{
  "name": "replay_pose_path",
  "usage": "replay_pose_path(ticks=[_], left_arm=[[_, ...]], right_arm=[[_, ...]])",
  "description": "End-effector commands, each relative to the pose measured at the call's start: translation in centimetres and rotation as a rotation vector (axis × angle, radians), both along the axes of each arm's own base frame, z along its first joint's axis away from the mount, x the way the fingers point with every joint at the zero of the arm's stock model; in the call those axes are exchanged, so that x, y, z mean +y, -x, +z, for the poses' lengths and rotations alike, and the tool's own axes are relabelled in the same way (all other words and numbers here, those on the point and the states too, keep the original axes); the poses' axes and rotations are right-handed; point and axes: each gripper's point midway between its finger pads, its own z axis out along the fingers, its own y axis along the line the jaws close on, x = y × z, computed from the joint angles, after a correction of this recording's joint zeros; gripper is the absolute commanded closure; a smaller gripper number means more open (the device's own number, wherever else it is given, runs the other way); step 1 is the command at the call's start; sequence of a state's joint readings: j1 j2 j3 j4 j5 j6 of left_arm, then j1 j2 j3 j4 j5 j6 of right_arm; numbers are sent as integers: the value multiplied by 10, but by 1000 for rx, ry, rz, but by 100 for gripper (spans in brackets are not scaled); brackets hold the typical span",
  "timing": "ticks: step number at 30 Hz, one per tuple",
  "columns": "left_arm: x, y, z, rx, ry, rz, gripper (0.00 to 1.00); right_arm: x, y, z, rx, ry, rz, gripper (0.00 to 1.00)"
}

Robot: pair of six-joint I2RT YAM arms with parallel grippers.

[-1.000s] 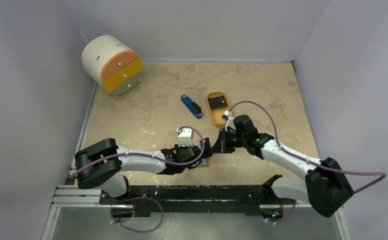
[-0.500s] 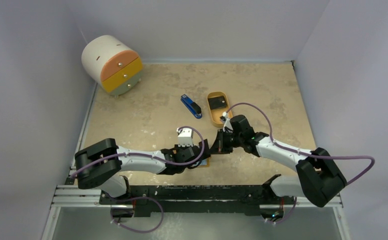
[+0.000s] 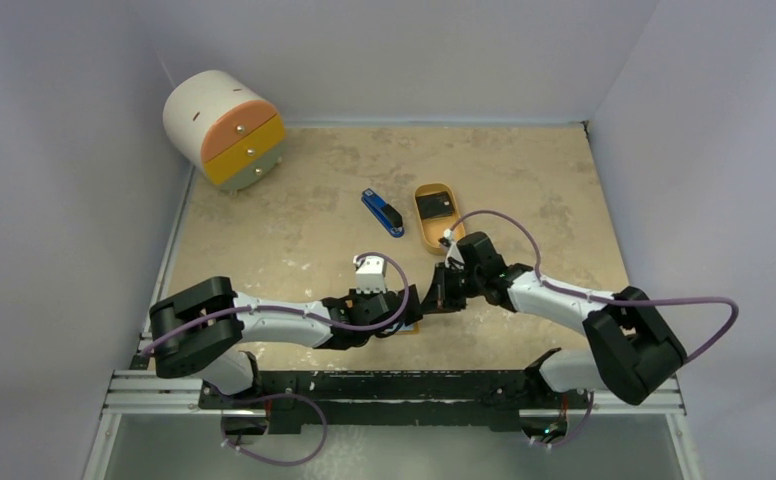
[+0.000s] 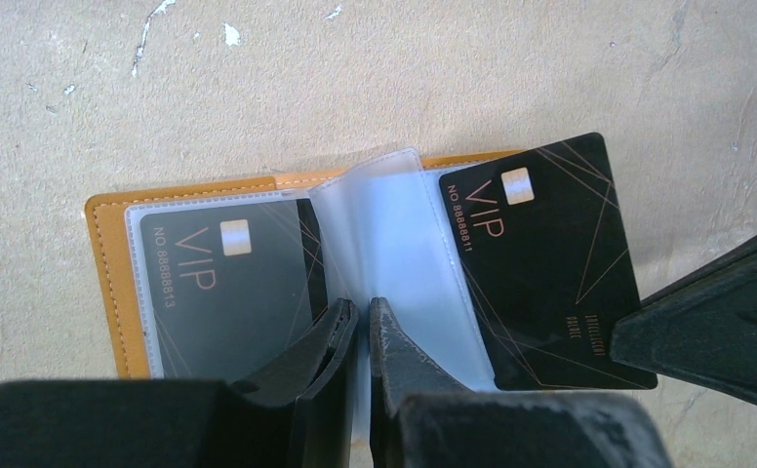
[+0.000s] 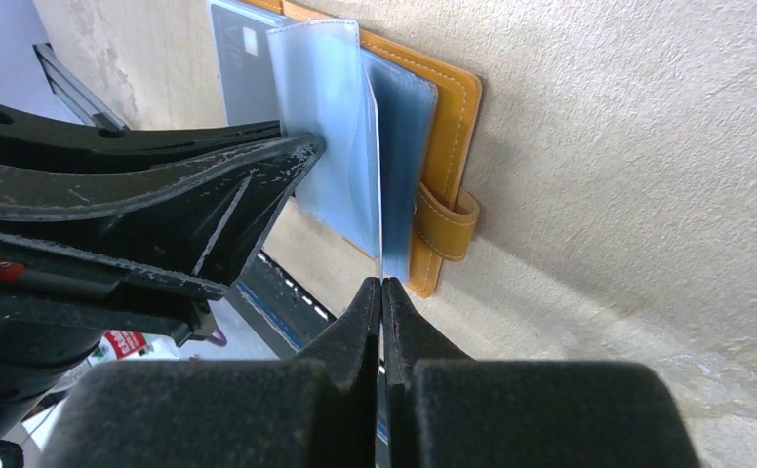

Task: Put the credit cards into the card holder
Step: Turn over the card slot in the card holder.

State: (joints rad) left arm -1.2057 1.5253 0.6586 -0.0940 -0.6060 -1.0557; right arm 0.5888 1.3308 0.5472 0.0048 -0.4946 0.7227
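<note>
Card (image 4: 540, 263) pinched in right hand (image 5: 381, 288), edge over open card holder (image 4: 106, 283).

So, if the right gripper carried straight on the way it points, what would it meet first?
Beyond the credit card it pinches, the right gripper would probably first meet the clear sleeves of the card holder; depth is unclear.

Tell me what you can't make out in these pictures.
Left wrist: card holder's lower edge, behind left tool pinching a clear sleeve.
Right wrist: black VIP card's face; edge-on in right tool.
Top view: card holder, mostly hidden beneath both tools.
Top view: dark item in oval tray, too small.
</note>
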Motion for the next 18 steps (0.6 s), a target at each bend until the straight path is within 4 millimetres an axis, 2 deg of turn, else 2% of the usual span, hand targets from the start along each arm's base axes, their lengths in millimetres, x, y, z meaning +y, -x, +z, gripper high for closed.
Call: replay_pose_path(ticks=[1,8,13,18], left_arm=[[13,12,-11,46,-52,-15,92],[11,10,-4,38,-40,-13,89],[7,8,14,20,-8,-14,77],[4,6,33,3,30,-13,69]], right_arm=[[6,6,-1,21,-30,36,100],[12,7,2,29,-60,61,100],[16,5,8,17,-81,74,100],[22,6,12,15,-115,89,100]])
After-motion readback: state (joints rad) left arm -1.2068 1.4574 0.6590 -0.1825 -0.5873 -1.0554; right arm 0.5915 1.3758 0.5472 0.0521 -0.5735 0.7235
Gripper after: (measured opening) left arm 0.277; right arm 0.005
